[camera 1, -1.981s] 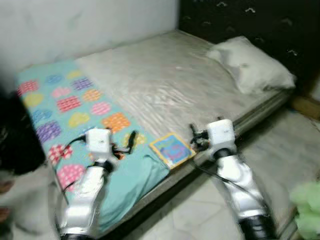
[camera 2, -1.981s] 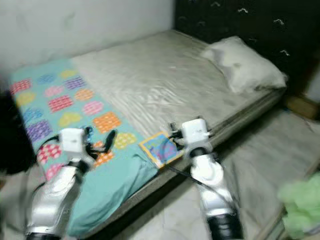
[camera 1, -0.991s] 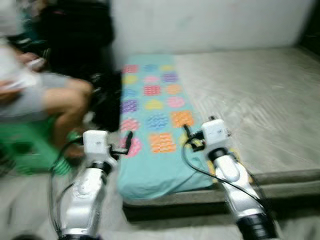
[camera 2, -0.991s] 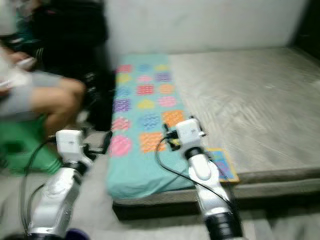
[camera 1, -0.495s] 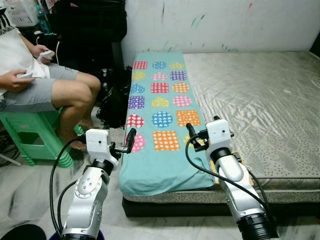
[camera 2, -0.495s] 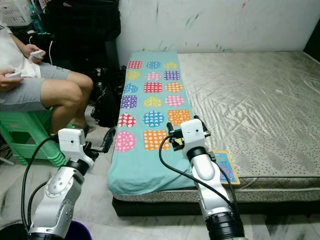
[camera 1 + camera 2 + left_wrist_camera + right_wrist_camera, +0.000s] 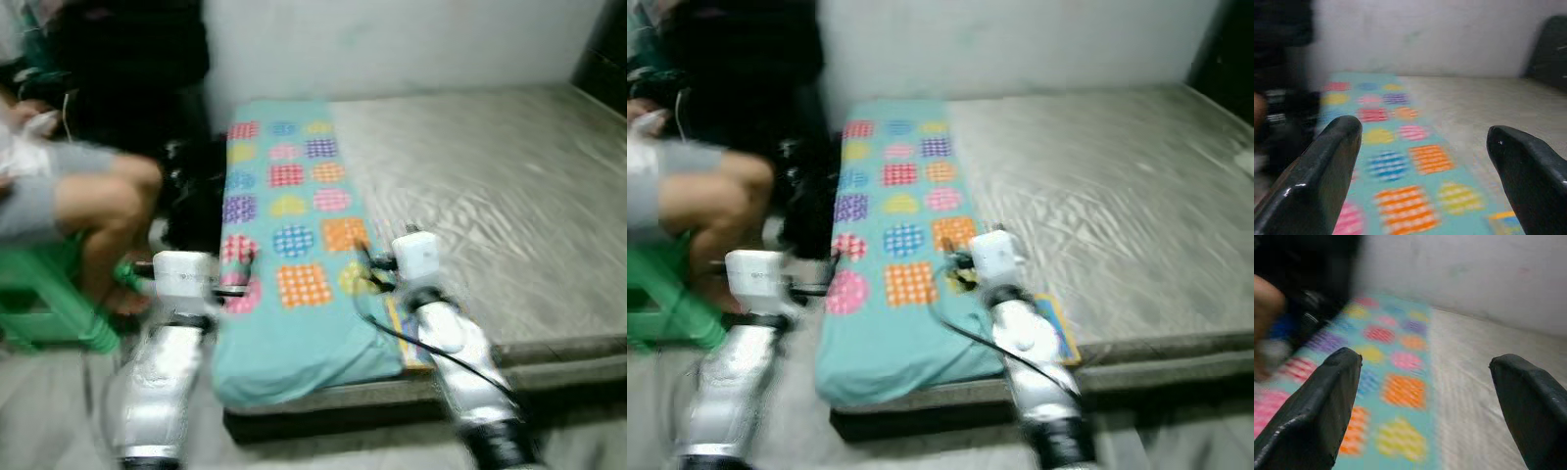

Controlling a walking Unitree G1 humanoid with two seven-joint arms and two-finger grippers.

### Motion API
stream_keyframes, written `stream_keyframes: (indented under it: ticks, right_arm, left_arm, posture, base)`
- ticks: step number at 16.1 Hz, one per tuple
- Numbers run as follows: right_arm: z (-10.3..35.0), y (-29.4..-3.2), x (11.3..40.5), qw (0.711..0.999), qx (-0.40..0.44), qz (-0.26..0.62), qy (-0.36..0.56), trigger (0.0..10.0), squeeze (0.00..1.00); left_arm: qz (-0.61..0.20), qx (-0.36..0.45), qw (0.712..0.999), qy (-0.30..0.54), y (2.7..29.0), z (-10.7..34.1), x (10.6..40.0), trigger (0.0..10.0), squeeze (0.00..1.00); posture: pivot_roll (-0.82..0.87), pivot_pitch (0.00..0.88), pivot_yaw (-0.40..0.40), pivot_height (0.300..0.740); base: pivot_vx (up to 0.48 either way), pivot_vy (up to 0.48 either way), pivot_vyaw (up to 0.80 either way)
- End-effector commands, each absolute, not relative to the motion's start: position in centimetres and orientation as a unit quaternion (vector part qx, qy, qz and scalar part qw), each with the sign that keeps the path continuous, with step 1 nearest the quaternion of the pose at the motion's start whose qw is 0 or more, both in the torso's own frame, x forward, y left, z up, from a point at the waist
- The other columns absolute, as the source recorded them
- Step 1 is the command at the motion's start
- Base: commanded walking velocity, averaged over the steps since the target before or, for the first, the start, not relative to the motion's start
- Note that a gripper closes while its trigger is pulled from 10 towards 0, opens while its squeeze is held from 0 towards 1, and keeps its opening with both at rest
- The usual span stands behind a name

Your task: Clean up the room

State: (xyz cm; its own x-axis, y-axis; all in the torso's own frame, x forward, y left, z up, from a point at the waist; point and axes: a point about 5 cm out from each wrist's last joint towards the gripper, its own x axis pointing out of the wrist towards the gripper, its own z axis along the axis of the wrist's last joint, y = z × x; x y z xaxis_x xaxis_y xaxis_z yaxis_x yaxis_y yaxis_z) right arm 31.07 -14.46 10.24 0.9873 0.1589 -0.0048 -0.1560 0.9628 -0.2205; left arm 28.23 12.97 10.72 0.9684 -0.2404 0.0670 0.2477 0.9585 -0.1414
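Teal blanket: head views show the blanket (image 7: 294, 264) with coloured patches laid along the mattress's (image 7: 490, 225) left edge, long axis running from the foot edge up to the wall, front end drooping over that edge. Looks like the thing to tidy.
Book: small blue one (image 7: 1055, 328) at the mattress's front edge, just right of the blanket.
Person: seated on a green stool (image 7: 49, 304) off the left side, well clear.
Left wrist view: left gripper (image 7: 1425, 161) fingers spread wide, nothing held, aimed down the blanket's length.
Right wrist view: right gripper (image 7: 1425, 396) spread too, empty, probably just carried ready while walking up.
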Motion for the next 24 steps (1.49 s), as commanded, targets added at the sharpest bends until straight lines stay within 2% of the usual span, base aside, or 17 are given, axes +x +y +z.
stream_keyframes:
  ticks: [1, 4, 10, 13, 14, 16, 19, 20, 22, 23, 24]
  right_arm:
    - [11.3, -12.8, 31.5, 0.99, -0.096, 0.1, -0.029, 10.0, 0.0]
    - [11.3, -12.8, 31.6, 0.99, -0.096, 0.1, -0.029, 10.0, 0.0]
    - [11.2, -12.9, 31.6, 0.99, -0.098, 0.099, -0.029, 10.0, 0.0]
    - [11.1, -14.6, 31.9, 0.993, -0.092, 0.059, -0.036, 10.0, 0.0]
    - [11.4, -14.9, 32.0, 0.994, -0.084, 0.047, -0.047, 10.0, 0.0]
    - [11.6, -15.0, 32.3, 0.995, -0.075, 0.036, -0.054, 10.0, 0.0]
    - [11.7, -14.2, 33.0, 0.993, -0.086, 0.059, -0.056, 10.0, 0.0]
    - [11.8, -13.8, 33.4, 0.991, -0.091, 0.081, -0.054, 10.0, 0.0]
    - [11.8, -13.1, 33.7, 0.987, -0.106, 0.11, -0.051, 10.0, 0.0]
    - [11.8, -12.8, 34.1, 0.984, -0.109, 0.133, -0.042, 10.0, 0.0]
    - [11.8, -12.8, 34.3, 0.984, -0.108, 0.137, -0.039, 10.0, 0.0]
  left_arm:
    - [-0.106, -0.059, 0.992, -0.028, 14.6, 10.9, 28.3, 10.0, 0.0]
    - [-0.104, -0.059, 0.992, -0.028, 14.6, 10.9, 28.3, 10.0, 0.0]
    - [-0.089, -0.053, 0.994, -0.022, 14.8, 10.7, 28.4, 10.0, 0.0]
    - [-0.098, -0.044, 0.994, -0.013, 14.4, 10.0, 29.0, 10.0, 0.0]
    - [-0.098, -0.039, 0.994, -0.009, 14.3, 9.8, 29.3, 10.0, 0.0]
    - [-0.116, -0.037, 0.993, -0.006, 13.8, 9.7, 29.7, 10.0, 0.0]
    - [-0.111, -0.046, 0.993, -0.022, 13.6, 10.2, 30.3, 10.0, 0.0]
    - [-0.094, -0.052, 0.994, -0.03, 13.8, 10.4, 30.4, 10.0, 0.0]
    - [-0.071, -0.065, 0.994, -0.043, 14.1, 10.8, 30.2, 10.0, 0.0]
    - [-0.047, -0.079, 0.994, -0.051, 14.2, 10.9, 29.7, 10.0, 0.0]
    - [-0.042, -0.082, 0.994, -0.052, 14.2, 10.8, 29.6, 10.0, 0.0]
  posture:
    - [-0.12, 0.01, -0.001, 0.74]
    - [-0.13, 0.011, 0.0, 0.74]
    - [-0.12, 0.0, 0.003, 0.74]
    - [-0.13, 0.0, 0.068, 0.74]
    - [-0.14, 0.0, 0.102, 0.74]
    - [-0.15, 0.0, 0.12, 0.74]
    - [-0.13, 0.0, 0.086, 0.74]
    - [-0.11, 0.0, 0.036, 0.74]
    - [-0.09, 0.0, -0.003, 0.74]
    - [-0.07, 0.0, -0.062, 0.74]
    - [-0.07, 0.0, -0.07, 0.74]
  base:
    - [0.326, 0.0, 0.0]
    - [0.298, 0.0, 0.0]
    - [0.0, 0.0, 0.0]
    - [0.0, 0.0, 0.0]
    - [0.0, 0.0, 0.0]
    - [0.0, 0.0, 0.0]
    - [0.0, 0.0, 0.0]
    - [0.0, 0.0, 0.0]
    - [0.0, 0.0, 0.0]
    - [0.0, 0.0, 0.0]
    - [0.0, 0.0, 0.0]
